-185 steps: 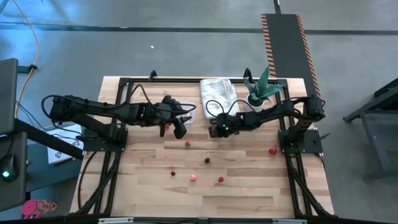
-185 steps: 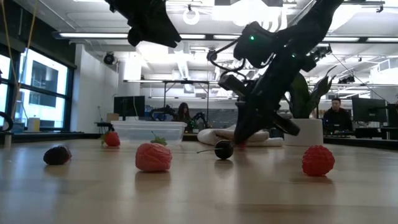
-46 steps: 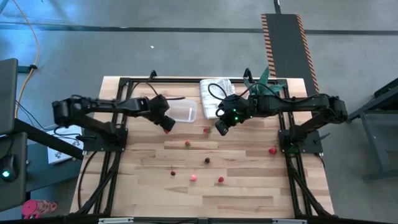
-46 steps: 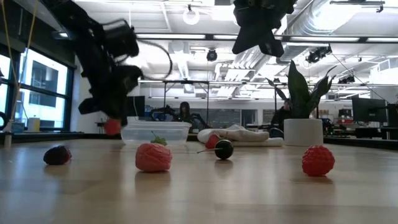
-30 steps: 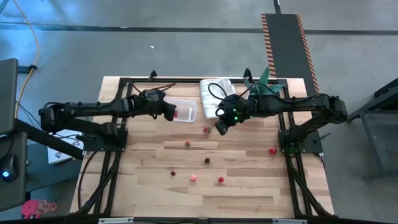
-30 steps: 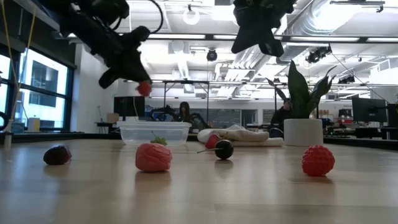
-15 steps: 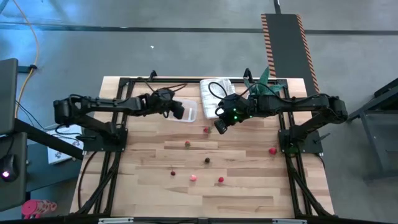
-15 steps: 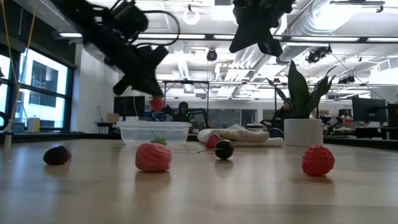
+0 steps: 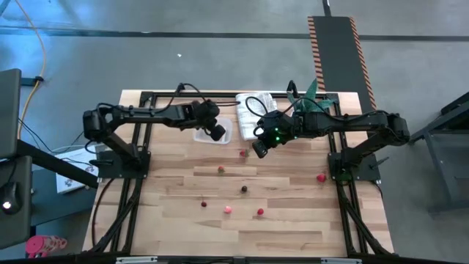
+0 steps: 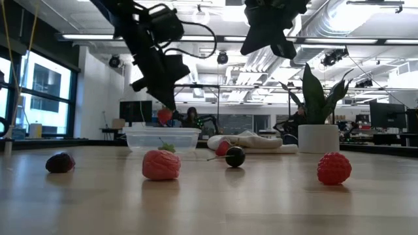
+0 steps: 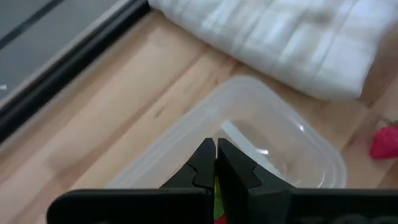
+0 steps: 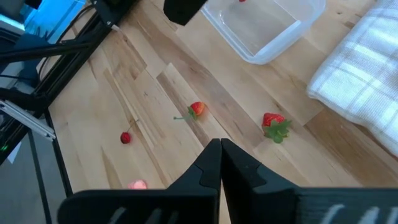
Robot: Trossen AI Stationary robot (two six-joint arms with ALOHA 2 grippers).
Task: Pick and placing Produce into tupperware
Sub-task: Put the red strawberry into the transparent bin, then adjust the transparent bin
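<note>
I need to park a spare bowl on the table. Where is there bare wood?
Free: the front strip of the table, below the pink piece and red berry. Also the left side, left of the small berry. Crowded: the back edge, with tub, towel, plant and both arms.

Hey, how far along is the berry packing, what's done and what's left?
Done: nothing visible, the tub looks empty. In hand: the left gripper holds a red berry above the tub. Left: seven pieces lie on the table. The right gripper hangs shut and empty above the table.
</note>
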